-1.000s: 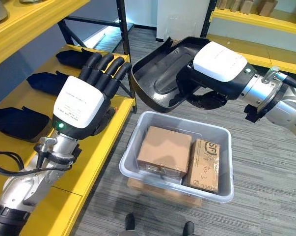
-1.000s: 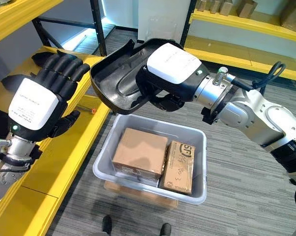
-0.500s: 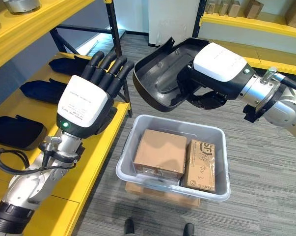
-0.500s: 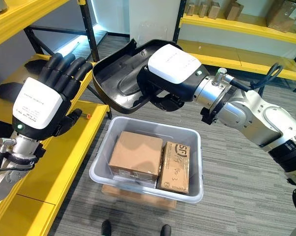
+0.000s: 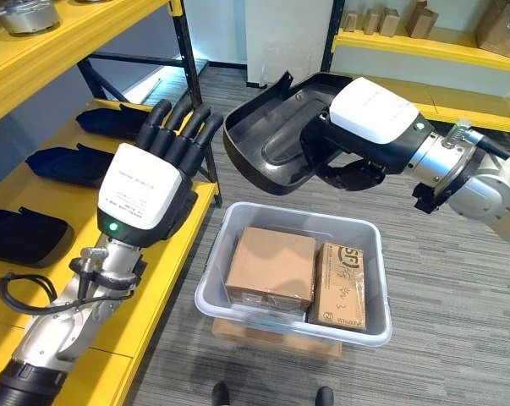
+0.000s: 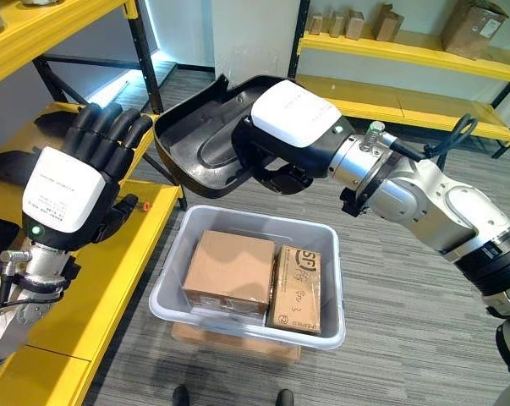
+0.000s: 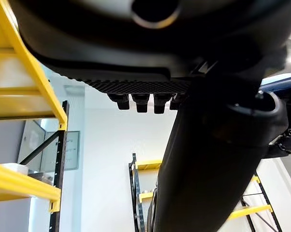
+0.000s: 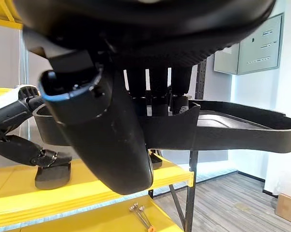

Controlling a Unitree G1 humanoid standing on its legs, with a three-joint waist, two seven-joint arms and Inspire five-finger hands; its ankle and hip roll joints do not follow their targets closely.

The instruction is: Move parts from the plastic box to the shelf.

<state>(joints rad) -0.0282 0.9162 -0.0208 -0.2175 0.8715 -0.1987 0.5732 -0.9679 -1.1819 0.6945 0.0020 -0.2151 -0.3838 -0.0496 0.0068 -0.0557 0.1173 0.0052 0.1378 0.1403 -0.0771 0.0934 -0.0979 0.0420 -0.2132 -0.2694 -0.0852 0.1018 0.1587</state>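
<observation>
1. the right hand (image 5: 369,127) grips a black plastic part (image 5: 267,139) in the air above the grey box (image 5: 369,317), near the yellow shelf (image 5: 166,254).
2. the left hand (image 5: 145,190) hovers open over the shelf.
3. black parts (image 5: 22,235) already lie shelved; two cardboard boxes (image 5: 271,269) remain.

Black moulded shell part (image 5: 271,135) hangs above far rim of grey plastic box (image 5: 238,309), gripped by right hand (image 5: 356,139). Black upright shelf post (image 5: 191,72) stands just beside shell's left edge. Left hand (image 5: 149,182), fingers straight, raised over yellow shelf (image 5: 166,254) edge. Dark parts (image 5: 60,161) occupy shelf's left side; bare yellow strip along shelf's near edge. Two cardboard boxes (image 5: 271,266) fill plastic box.
</observation>
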